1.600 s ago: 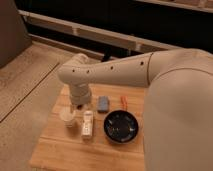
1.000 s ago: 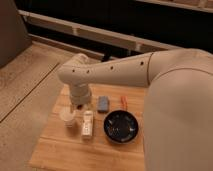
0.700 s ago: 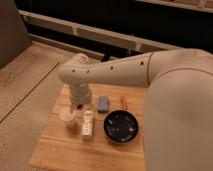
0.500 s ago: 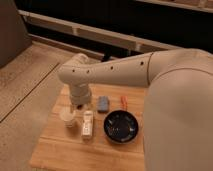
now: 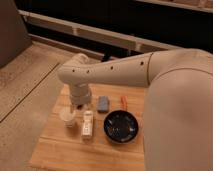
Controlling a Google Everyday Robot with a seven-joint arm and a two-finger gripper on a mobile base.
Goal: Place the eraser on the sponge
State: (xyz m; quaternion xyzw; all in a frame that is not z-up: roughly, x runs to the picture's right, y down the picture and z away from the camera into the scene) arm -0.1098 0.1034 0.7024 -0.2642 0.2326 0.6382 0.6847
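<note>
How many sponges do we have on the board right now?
1. The blue sponge lies on the board, beside the end effector, which hangs well above it. The arm may hide others.

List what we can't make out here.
Camera view:
Eraser: not seen; maybe behind the gripper, well above the table beside the sponge.
Table, right of picture: covered by the arm.
Orange thing by the bowl: too small to identify.
</note>
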